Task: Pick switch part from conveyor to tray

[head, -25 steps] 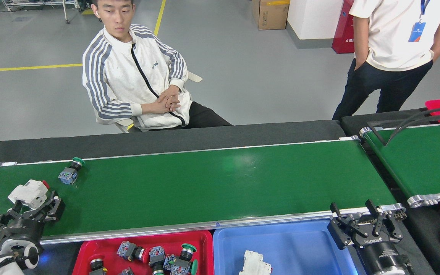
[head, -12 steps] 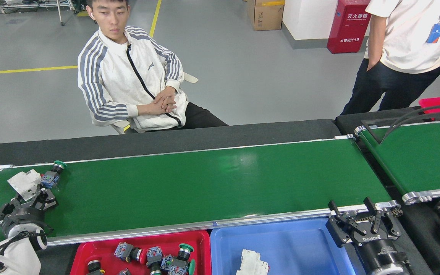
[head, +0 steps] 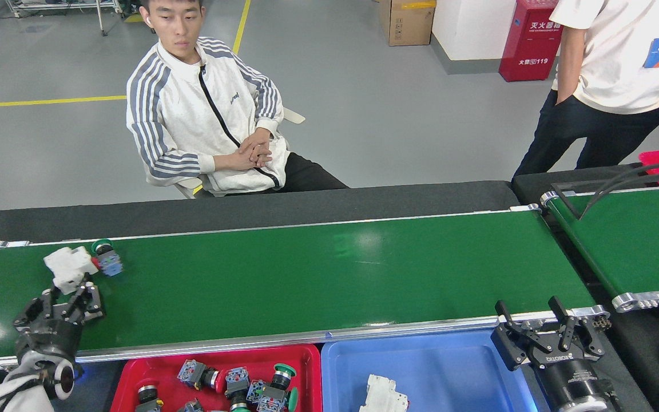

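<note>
The left gripper (head: 72, 286) pinches a white part (head: 68, 268) at the belt's (head: 318, 274) nine-o'clock end, its long axis running ten to four. A green-capped switch (head: 106, 257) touches it at two o'clock, cap toward ten. Wide bare belt lies toward three. The right gripper (head: 535, 323) hangs spread and empty at the blue tray's right edge.

Belt (head: 306, 274) dark green, silver rails; left tray (head: 135, 372) red, right tray (head: 449, 366) blue; switch (head: 106, 258) green-capped, blue-bodied; jacket (head: 192, 114) white, grey-striped.
</note>
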`<state>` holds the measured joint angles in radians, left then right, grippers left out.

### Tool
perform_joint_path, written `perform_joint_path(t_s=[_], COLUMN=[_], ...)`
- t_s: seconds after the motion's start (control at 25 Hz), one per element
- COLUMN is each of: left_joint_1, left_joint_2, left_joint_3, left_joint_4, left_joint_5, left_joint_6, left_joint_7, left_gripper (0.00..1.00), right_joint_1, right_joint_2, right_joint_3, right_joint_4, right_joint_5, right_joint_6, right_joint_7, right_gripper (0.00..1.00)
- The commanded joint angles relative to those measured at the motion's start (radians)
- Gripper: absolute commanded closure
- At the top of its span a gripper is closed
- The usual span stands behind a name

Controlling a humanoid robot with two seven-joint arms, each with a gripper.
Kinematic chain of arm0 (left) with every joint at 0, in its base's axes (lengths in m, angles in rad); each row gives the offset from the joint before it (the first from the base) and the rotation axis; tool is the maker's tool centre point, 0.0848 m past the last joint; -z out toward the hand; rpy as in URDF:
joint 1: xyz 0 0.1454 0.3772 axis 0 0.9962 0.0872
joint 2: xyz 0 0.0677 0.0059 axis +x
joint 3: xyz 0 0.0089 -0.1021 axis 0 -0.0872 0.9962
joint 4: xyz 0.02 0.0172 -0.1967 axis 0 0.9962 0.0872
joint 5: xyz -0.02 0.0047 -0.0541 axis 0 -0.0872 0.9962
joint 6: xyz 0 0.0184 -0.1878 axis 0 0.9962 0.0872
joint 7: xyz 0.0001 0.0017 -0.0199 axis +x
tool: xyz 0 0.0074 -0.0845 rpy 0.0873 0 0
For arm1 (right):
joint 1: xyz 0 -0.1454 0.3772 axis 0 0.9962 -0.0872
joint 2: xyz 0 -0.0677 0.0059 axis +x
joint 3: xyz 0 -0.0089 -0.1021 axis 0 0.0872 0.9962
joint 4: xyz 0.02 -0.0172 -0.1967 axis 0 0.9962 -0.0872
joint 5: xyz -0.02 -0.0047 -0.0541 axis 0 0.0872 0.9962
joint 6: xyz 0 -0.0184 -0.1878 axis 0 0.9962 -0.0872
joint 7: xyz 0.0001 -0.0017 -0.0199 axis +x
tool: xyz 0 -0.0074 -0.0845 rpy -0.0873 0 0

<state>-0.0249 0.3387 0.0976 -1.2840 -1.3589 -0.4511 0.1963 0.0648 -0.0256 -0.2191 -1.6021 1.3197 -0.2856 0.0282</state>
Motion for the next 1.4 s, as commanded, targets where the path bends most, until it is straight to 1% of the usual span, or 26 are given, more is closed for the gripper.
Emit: perform_joint_path(t_s=[0.0,0.04,0.12,0.2,0.24,0.36,0.44,0.52,0.6,0.64,0.76,0.8,0.84,0.88,0.92,1.0,1.04,1.08,1.12,1.16,1.24,1.36], left_joint_1=[0.1,0.166,0.275,0.333,0.345,0.336,0.298,0.25,0.212,0.195,0.184,0.163,0.137,0.115,0.105,0.1,0.098,0.098,0.1,0.102,0.105,0.106], left_joint_2=[0.003,0.0,-0.027,-0.061,-0.078,-0.116,-0.141,-0.201,-0.27,-0.32,-0.415,-0.435,-0.44,-0.441,-0.441,-0.44,-0.441,-0.441,-0.441,-0.441,-0.441,-0.443], left_joint_3=[0.008,0.001,-0.006,-0.01,-0.01,-0.059,-0.096,-0.156,-0.203,-0.234,-0.317,-0.348,-0.374,-0.403,-0.44,-0.496,-0.519,-0.536,-0.546,-0.561,-0.578,-0.562], left_joint_4=[-0.176,-0.264,-0.386,-0.455,-0.475,-0.486,-0.486,-0.488,-0.486,-0.485,-0.488,-0.486,-0.486,-0.485,-0.483,-0.486,-0.486,-0.488,-0.488,-0.488,-0.488,-0.488], left_joint_5=[0.021,0.034,0.035,0.029,0.024,0.006,0.0,-0.037,-0.111,-0.175,-0.272,-0.279,-0.279,-0.279,-0.279,-0.279,-0.279,-0.279,-0.278,-0.278,-0.278,-0.276], left_joint_6=[-0.167,-0.208,-0.264,-0.307,-0.324,-0.325,-0.324,-0.322,-0.316,-0.317,-0.311,-0.29,-0.262,-0.232,-0.202,-0.159,-0.136,-0.112,-0.097,-0.08,-0.064,-0.058], left_joint_7=[0.005,0.005,-0.003,-0.009,-0.012,-0.044,-0.078,-0.113,-0.144,-0.147,-0.161,-0.187,-0.207,-0.222,-0.229,-0.23,-0.23,-0.23,-0.23,-0.229,-0.229,-0.225], left_gripper=[0.81,0.81,0.81,0.81,0.8,0.8,0.8,0.8,0.8,0.8,0.78,0.77,0.75,0.68,0.53,0.26,0.14,0.04,0.02,0.01,0.01,0.01], right_joint_1=[-0.003,-0.003,-0.003,0.0,0.006,0.015,0.018,0.027,0.035,0.036,0.04,0.04,0.04,0.04,0.04,0.04,0.04,0.041,0.044,0.049,0.049,0.05], right_joint_2=[-0.004,-0.004,-0.004,-0.002,-0.002,-0.002,-0.002,0.001,0.007,0.007,0.007,0.007,0.007,0.007,0.007,0.007,0.006,0.006,0.006,0.006,0.006,0.006], right_joint_3=[-0.006,-0.008,-0.019,-0.02,-0.02,-0.019,-0.02,-0.034,-0.033,-0.033,-0.033,-0.033,-0.033,-0.033,-0.033,-0.033,-0.033,-0.033,-0.033,-0.033,-0.033,-0.033], right_joint_4=[-0.015,-0.015,-0.016,-0.016,-0.016,-0.021,-0.041,-0.065,-0.079,-0.084,-0.088,-0.09,-0.09,-0.09,-0.091,-0.095,-0.095,-0.095,-0.095,-0.095,-0.095,-0.095], right_joint_5=[-0.004,-0.004,-0.004,-0.004,-0.004,-0.004,-0.004,-0.004,-0.005,-0.005,-0.005,-0.005,-0.005,-0.005,-0.005,-0.005,-0.005,-0.005,-0.005,-0.005,-0.005,-0.005], right_joint_6=[0.002,0.002,0.002,0.002,0.002,0.002,0.002,0.017,0.051,0.054,0.056,0.056,0.056,0.054,0.056,0.057,0.059,0.059,0.059,0.057,0.057,0.057], right_joint_7=[-0.001,-0.001,-0.001,-0.001,-0.001,-0.001,0.009,0.033,0.036,0.036,0.036,0.036,0.036,0.036,0.038,0.039,0.039,0.039,0.039,0.039,0.039,0.039], right_gripper=[0.0,0.0,0.0,0.0,0.0,0.0,0.0,0.0,0.0,0.0,0.0,0.0,0.0,0.0,0.0,0.0,0.0,0.0,0.0,0.0,0.0,0.0])
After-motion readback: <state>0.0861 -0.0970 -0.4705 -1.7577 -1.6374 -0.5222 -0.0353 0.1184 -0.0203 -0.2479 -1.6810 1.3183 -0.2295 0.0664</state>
